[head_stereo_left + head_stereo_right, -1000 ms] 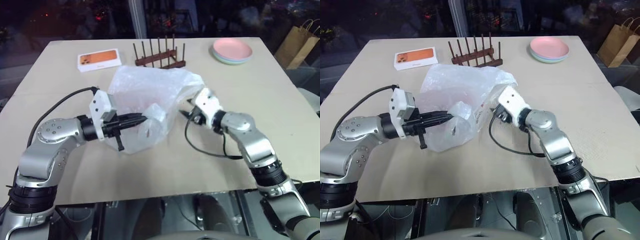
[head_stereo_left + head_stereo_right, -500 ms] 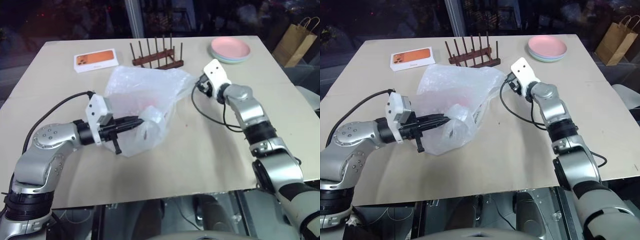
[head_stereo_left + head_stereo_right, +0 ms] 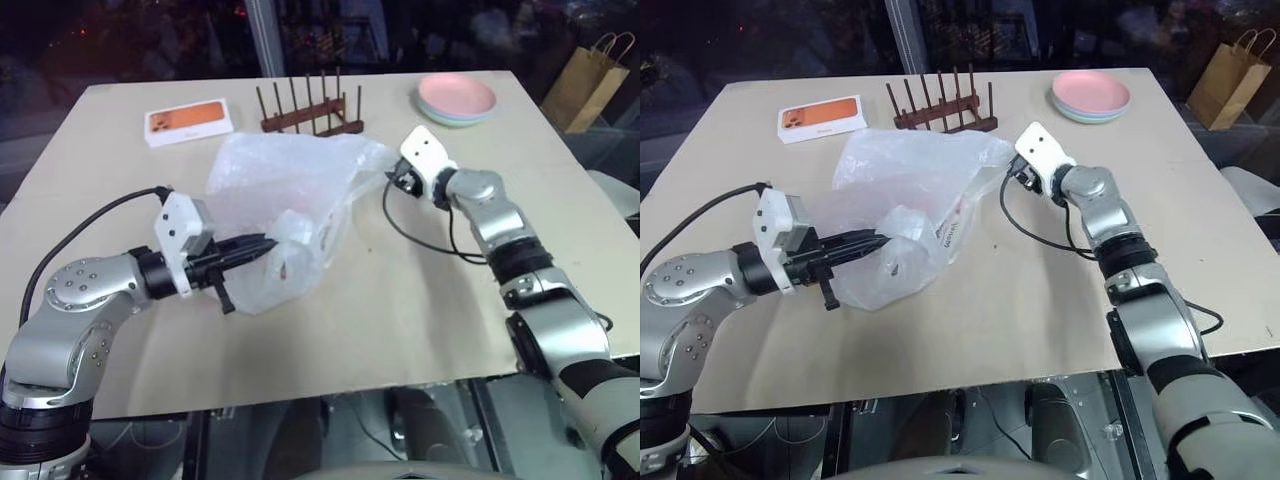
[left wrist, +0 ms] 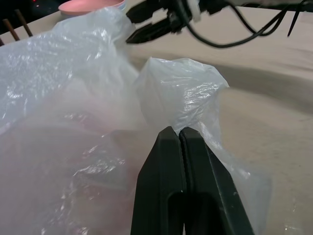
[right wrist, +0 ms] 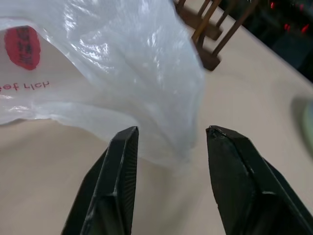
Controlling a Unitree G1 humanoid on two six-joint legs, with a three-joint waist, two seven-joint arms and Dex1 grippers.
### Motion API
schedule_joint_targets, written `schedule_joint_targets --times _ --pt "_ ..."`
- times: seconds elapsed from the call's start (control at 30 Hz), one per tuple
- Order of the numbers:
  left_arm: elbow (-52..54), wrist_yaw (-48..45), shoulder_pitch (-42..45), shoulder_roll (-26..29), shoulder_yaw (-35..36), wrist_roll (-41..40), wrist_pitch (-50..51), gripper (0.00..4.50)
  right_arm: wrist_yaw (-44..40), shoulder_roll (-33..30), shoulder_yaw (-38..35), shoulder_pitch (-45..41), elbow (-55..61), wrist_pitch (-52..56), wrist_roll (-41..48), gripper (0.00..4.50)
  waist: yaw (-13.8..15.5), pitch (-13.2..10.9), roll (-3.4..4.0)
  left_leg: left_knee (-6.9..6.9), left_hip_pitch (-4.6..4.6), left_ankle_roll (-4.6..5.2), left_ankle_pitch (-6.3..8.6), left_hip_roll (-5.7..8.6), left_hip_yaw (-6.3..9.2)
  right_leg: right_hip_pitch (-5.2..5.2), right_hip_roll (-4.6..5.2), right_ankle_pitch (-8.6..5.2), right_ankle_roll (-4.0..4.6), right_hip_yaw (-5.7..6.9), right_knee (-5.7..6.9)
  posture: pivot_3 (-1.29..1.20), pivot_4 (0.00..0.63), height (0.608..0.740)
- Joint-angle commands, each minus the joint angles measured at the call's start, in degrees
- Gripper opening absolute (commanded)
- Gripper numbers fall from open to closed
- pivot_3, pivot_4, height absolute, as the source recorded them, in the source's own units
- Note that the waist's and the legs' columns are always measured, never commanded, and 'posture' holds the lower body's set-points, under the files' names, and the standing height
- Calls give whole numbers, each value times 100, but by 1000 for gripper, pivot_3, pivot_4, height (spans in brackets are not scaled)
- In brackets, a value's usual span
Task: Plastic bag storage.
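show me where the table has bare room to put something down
Bare: the table's near half in front of the plastic bag, and its right side below the plates. Crowded: the far edge with box, rack, plates; the middle, with both grippers at the bag.

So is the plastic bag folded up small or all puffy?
Puffy. The plastic bag sits in a loose crinkled heap on the table, not flattened or folded.
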State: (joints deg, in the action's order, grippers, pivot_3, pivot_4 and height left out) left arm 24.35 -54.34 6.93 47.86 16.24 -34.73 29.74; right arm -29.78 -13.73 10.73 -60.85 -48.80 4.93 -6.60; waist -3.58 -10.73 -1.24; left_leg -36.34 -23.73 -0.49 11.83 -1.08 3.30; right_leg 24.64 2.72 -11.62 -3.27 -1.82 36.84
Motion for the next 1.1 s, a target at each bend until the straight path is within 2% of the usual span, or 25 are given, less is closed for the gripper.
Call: schedule_joint_targets --times 0.03,0.07,0.1,0.13,0.17,0.27,0.3,0.37,0.43,0.57,0.77,0.87,0.97,1.07,1.1 --pt "251 162 55 16 308 -460 308 0 151 48 -256 -498 -336 -400 99 431 -12 0 0 0 -1 0 0 0 0 0 0 0 0 -1 0 0 150 740" --pt "227 165 53 49 440 -740 534 0 119 59 -305 -550 -384 -431 152 85 -17 0 0 -1 -2 0 0 0 0 0 1 0 0 -1 -1 0 150 740" --pt "172 208 83 47 646 -1118 770 0 89 64 -352 -597 -426 -453 202 30 -18 0 0 -1 -4 0 0 1 0 0 1 0 0 -1 -2 0 150 740" --pt "127 220 106 85 792 -1422 1002 542 64 64 -385 -628 -463 -472 227 0 -19 0 0 -1 -6 0 0 1 1 0 2 0 0 -1 -3 0 150 740" --pt "102 186 104 171 938 -1745 1256 832 31 50 -397 -638 -482 -490 228 0 -19 0 0 -1 -7 0 0 1 1 1 3 0 0 -1 -4 0 150 740" --pt "-12 404 242 291 1232 -2439 1803 2125 -33 29 -408 -630 -501 -527 199 0 -16 0 0 0 -7 0 0 1 2 0 3 0 0 0 -4 0 150 740" --pt "-44 208 164 509 1386 -2749 2087 2518 -59 31 -408 -605 -463 -519 204 0 -16 0 -1 0 -7 0 0 1 3 0 3 0 0 1 -4 0 150 740" --pt "173 -124 44 867 1389 -2787 2201 3472 -110 31 -412 -552 -395 -499 222 0 -36 -1 -2 0 -7 0 0 2 3 1 3 0 0 1 -3 0 150 740" --pt "565 -305 -68 1043 1016 -2188 1722 3472 -132 17 -423 -521 -363 -480 229 0 -39 -4 3 0 -6 0 0 2 1 1 3 0 0 0 -3 0 150 740" --pt "1008 -489 -91 1042 32 -1021 712 3472 -165 -3 -441 -431 -246 -376 251 0 -20 -5 4 2 -5 -1 0 4 0 1 3 0 1 -1 -5 0 150 740" --pt "318 40 1101 479 -1743 826 -168 3472 -169 -83 -423 -280 125 -120 268 0 29 -3 10 1 -5 -1 0 4 0 2 1 0 1 -2 -3 0 150 740" --pt "-52 181 1571 181 -2292 1409 -295 3472 -182 -134 -413 -185 389 53 281 0 53 -4 13 -1 -4 -1 0 8 0 -1 2 1 -1 -3 -1 0 150 740" --pt "-248 -132 1652 171 -2670 1806 -676 3472 -191 -182 -403 -82 640 239 274 0 12 -5 13 -1 -5 0 0 8 -9 4 2 1 0 -15 0 0 150 740" --pt "-577 -173 1800 -98 -2842 2009 -1042 2695 -206 -218 -395 -2 777 334 281 0 16 -5 13 2 -7 0 0 8 -10 7 2 0 1 -16 -1 0 150 740" --pt "-671 -217 1872 -225 -2866 1994 -1114 2166 -205 -232 -389 20 802 353 275 0 15 -5 13 2 -9 0 0 8 -11 8 3 0 0 -16 -3 0 150 740"
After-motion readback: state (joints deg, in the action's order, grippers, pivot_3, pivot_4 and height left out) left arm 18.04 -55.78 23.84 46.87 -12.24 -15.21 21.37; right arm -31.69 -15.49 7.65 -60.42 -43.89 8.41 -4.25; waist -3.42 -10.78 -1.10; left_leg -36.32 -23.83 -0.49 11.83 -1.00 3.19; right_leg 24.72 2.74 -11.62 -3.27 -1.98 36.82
